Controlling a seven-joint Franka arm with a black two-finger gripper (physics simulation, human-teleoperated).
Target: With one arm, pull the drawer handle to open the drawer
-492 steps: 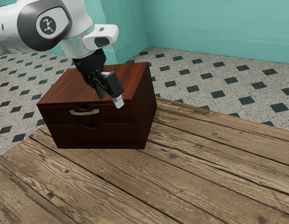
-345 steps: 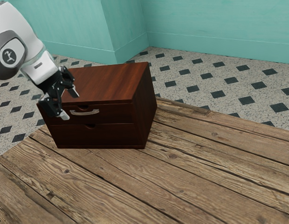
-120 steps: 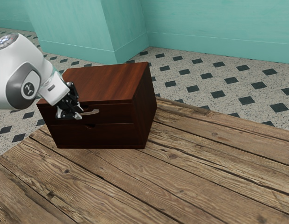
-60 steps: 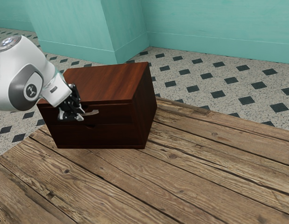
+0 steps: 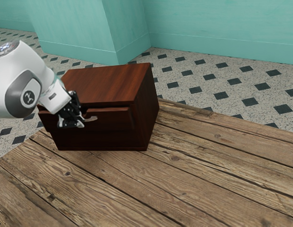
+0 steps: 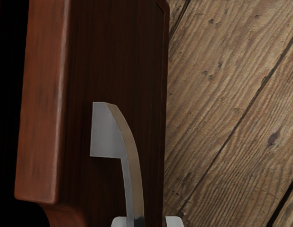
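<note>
Exterior view: A dark wooden cabinet stands on the planked worktop, at about 9 o'clock from the picture's centre, near the worktop's far edge. Tiled floor and a teal wall lie beyond, toward 12 o'clock. The upper drawer stands slightly proud of the cabinet face, and the paler top edge of its front is exposed. The lower drawer sits flush. The drawer handle, a pale metal bar, lies across the upper drawer front. The arm enters from 9 o'clock, and the pincer sits at the handle's 9 o'clock end, right against it. Whether the pincer is clamped on the handle or merely set about it cannot be told.

Wrist view: The drawer handle shows as a curved metal blade running along the dark drawer front and ending close under the hand. The drawer's paler top edge runs beside the front on one side, with a dark hollow past it. On the front's other side lie the worktop's planks.
</note>
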